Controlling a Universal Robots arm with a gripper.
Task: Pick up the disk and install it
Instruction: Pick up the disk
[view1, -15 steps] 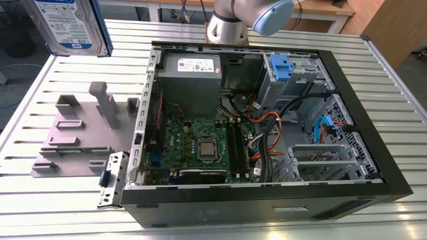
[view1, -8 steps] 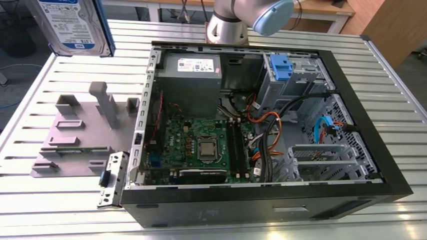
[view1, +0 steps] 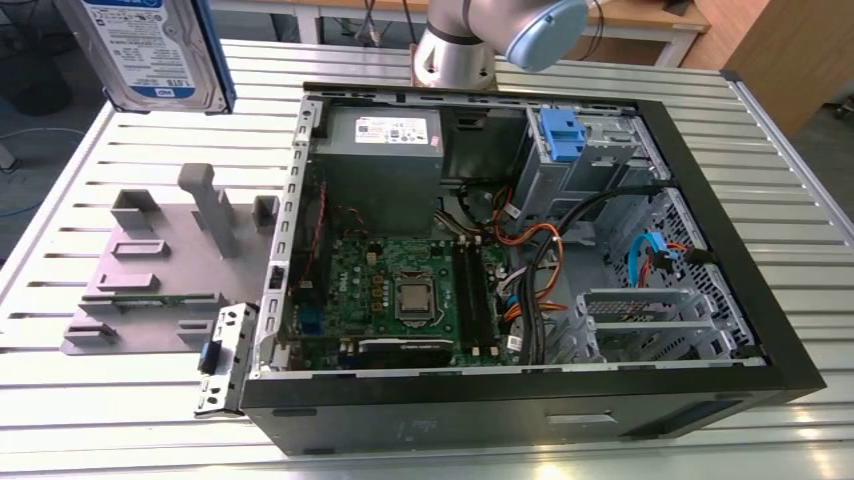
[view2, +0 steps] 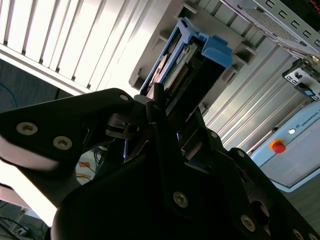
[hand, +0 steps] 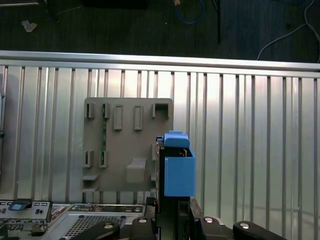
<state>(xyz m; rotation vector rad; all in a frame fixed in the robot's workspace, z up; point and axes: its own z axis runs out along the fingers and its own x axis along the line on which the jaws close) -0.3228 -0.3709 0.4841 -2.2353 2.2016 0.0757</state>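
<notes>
- Exterior view: the disk (view1: 147, 45) hangs at the exterior view's upper left, label face toward the camera, high over the slatted metal table (view1: 80, 400) and above the grey fixture plate (view1: 147, 270). The open computer case (view1: 747, 300) lies toward the exterior view's right of it. The drive cage (view1: 594, 165), with 1 bare blue clip (view1: 561, 135) at its top, sits in the case's far corner, near the robot arm (view1: 481, 40). Judged from this, the disk has to travel rightward across the case's left wall to reach that cage.
- Second wrist view: the gripper (view2: 175, 107) is clamped on the disk (view2: 192, 67), its 2 black fingers (view2: 156, 100) pressing opposite faces. The disk's long axis runs straight out from the gripper, with the blue end tab (view2: 218, 50) at the far end.
- First wrist view: the disk (hand: 178, 172) appears end-on, blue carrier outermost, projecting from the gripper (hand: 175, 212). It is over the edge of the fixture plate (hand: 125, 130), apart from it. A corner of the computer case (hand: 75, 220) lies just beside the plate.
</notes>
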